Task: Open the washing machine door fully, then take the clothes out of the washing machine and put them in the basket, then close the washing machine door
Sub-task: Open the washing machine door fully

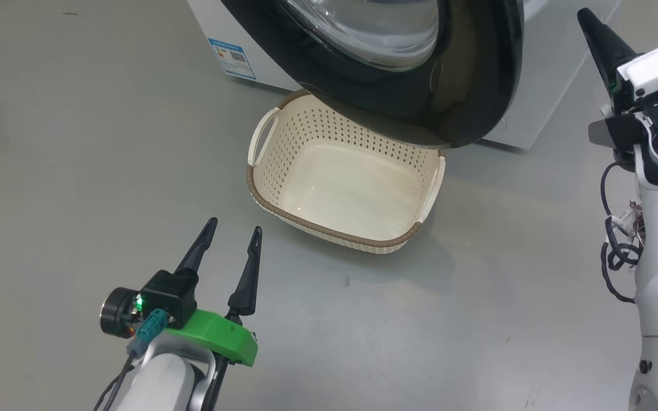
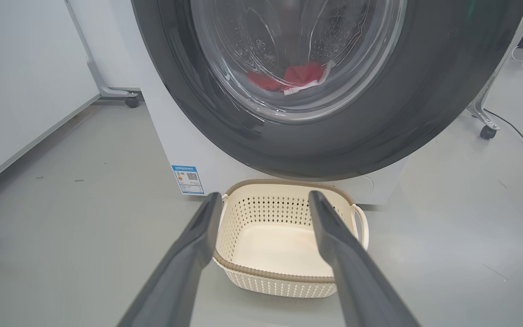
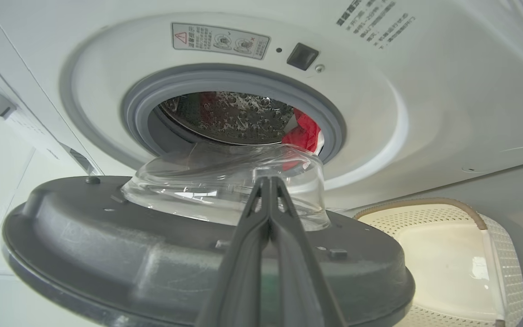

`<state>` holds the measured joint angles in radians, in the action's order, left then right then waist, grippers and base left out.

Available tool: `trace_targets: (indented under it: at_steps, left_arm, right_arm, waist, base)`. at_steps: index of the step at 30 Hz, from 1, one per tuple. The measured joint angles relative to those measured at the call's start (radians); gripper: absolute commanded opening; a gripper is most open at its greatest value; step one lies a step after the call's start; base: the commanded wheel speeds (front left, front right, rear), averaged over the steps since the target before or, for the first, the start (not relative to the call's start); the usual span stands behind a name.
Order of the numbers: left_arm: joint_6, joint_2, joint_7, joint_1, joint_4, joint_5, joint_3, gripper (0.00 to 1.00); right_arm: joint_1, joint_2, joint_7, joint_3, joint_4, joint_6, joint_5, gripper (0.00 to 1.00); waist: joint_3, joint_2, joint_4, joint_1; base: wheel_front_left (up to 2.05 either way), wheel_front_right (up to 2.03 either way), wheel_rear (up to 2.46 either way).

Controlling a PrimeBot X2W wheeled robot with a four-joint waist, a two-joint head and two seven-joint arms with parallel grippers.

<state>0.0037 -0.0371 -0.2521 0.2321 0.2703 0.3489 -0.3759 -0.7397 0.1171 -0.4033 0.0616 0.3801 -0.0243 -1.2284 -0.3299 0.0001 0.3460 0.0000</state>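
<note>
One washing machine (image 2: 170, 136), one door (image 2: 425, 91), one basket (image 2: 270, 273), two pincers (image 2: 265, 194) (image 3: 268, 180).

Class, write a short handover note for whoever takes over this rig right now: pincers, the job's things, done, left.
Left pincer: open, empty, in front of the basket.
Right pincer: shut, empty, at the inner side of the washing machine door.
Door partly open above the empty basket; red clothes inside the washing machine.
Done: door partly opened. Left: open it fully, move clothes to basket, close door.
</note>
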Motion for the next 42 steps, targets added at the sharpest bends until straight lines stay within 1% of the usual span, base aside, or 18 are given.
trace_targets:
  at_steps: [1, 5, 7, 12, 17, 23, 26, 32, 34, 42]
  left_arm:
    - [0.0, 0.0, 0.0, 0.0, 0.0, 0.0, 0.0, 1.0]
    - [0.0, 0.0, 0.0, 0.006, 0.003, 0.003, -0.007, 1.0]
    - [0.0, 0.0, 0.0, 0.011, 0.004, 0.004, -0.009, 1.0]
    - [0.004, 0.001, 0.0, 0.015, 0.006, 0.011, -0.008, 1.0]
    - [0.01, 0.001, 0.0, 0.016, 0.007, 0.012, -0.009, 1.0]
    - [0.011, 0.001, 0.0, 0.02, 0.009, 0.012, -0.009, 1.0]
    - [0.014, 0.001, 0.0, 0.027, 0.011, 0.012, -0.01, 1.0]
    - [0.019, 0.001, 0.0, 0.031, 0.021, 0.012, -0.013, 1.0]
    - [0.019, 0.001, 0.0, 0.031, 0.025, 0.012, -0.013, 1.0]
    - [0.026, 0.001, 0.0, 0.03, 0.037, 0.012, -0.013, 1.0]
  right_arm:
    - [0.0, 0.0, 0.0, 0.0, 0.0, 0.0, 0.0, 0.0]
    - [-0.027, 0.0, -0.059, 0.002, 0.031, -0.032, -0.034, 0.0]
    - [-0.036, 0.0, -0.085, 0.002, 0.043, -0.04, -0.049, 0.0]
    - [-0.067, -0.011, -0.134, 0.008, 0.062, -0.045, -0.1, 0.0]
    - [-0.077, -0.009, -0.191, -0.008, 0.085, -0.05, -0.111, 0.0]
    - [-0.079, -0.011, -0.231, 0.004, 0.111, -0.068, -0.154, 0.0]
    - [-0.08, -0.011, -0.256, 0.003, 0.126, -0.068, -0.167, 0.0]
    - [-0.073, -0.016, -0.29, 0.013, 0.157, -0.068, -0.207, 0.0]
    - [-0.067, -0.018, -0.305, 0.015, 0.165, -0.073, -0.219, 0.0]
    - [-0.016, -0.032, -0.359, -0.005, 0.194, -0.075, -0.255, 0.0]
  waist:
    - [0.0, 0.0, 0.0, 0.0]
    - [-0.01, 0.0, 0.014, 0.0]
    - [-0.014, 0.0, 0.02, 0.0]
    - [-0.019, 0.0, 0.028, 0.0]
    - [-0.019, 0.0, 0.031, 0.0]
    - [-0.018, 0.0, 0.033, 0.0]
    - [-0.013, 0.0, 0.034, 0.0]
    - [0.01, 0.0, 0.039, 0.0]
    - [0.02, -0.0001, 0.041, 0.0]
    - [0.066, 0.0, 0.043, 0.0]
  base:
    - [0.0, 0.0, 0.0]
    - [0.0, 0.0, 0.0]
    - [0.0, 0.0, 0.0]
    - [0.0, 0.0, 0.0]
    - [0.0, 0.0, 0.0]
    - [0.0, 0.0, 0.0]
    - [0.0, 0.0, 0.0]
    - [0.0, 0.0, 0.0]
    - [0.0, 0.0, 0.0]
    - [0.0, 0.0, 0.0]
